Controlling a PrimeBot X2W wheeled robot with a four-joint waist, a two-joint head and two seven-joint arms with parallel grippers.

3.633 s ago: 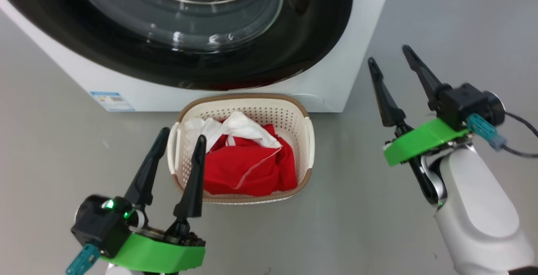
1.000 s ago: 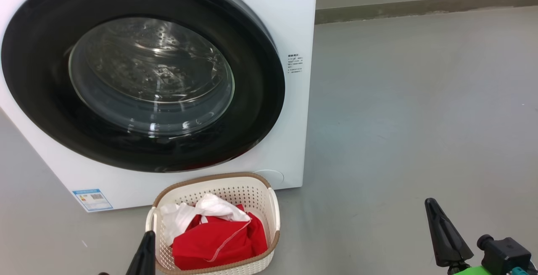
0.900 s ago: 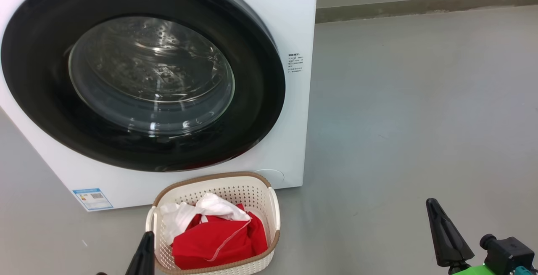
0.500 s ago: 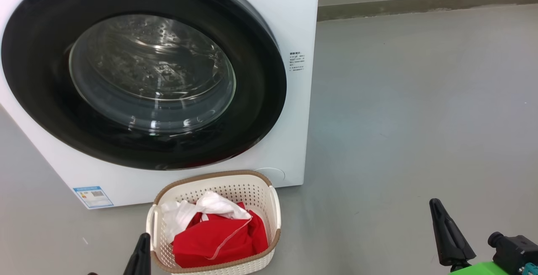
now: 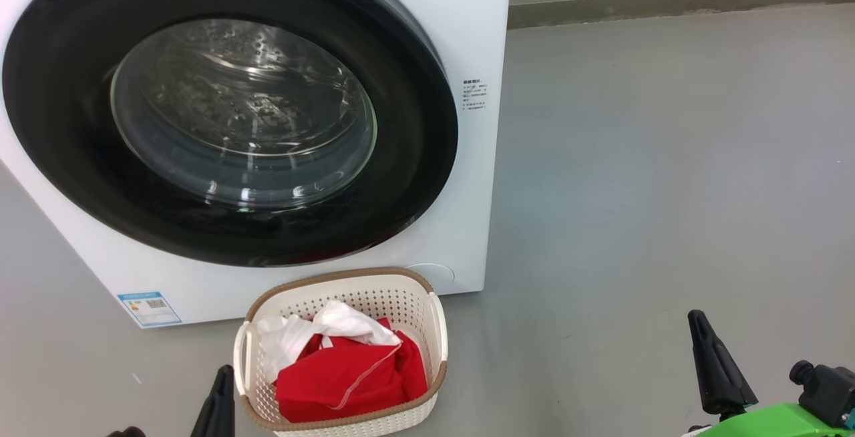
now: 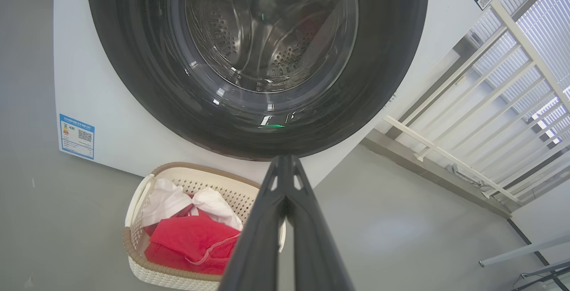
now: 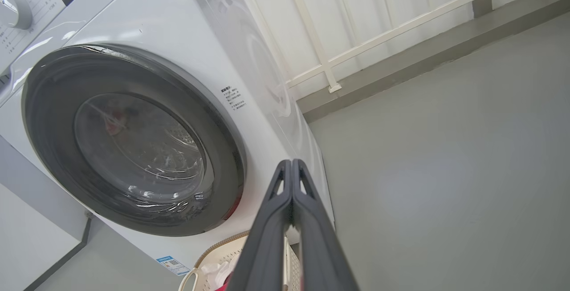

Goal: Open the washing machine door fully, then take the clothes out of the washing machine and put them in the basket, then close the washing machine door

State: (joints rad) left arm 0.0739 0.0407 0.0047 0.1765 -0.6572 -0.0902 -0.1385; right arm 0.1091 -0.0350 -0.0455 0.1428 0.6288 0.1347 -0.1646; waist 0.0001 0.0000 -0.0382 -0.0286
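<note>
Since the earlier view the left gripper (image 6: 285, 161) and right gripper (image 7: 291, 163) had pinched shut, empty, while the washing machine door (image 5: 240, 113) sat closed at upper left and the clothes (image 5: 347, 380) lay in the basket (image 5: 387, 303) at lower centre, seemingly finishing the task.

light: bright, even | glare: glints on the washing machine door (image 5: 230, 113) glass | focus: sharp | wrist views: edges bowed

The washing machine (image 5: 471, 23) is white; the washing machine door (image 5: 234, 113) has a glossy black rim. The basket (image 5: 374, 298) is cream with small holes and a brown rim. The clothes (image 5: 347, 380) are red and white.
</note>
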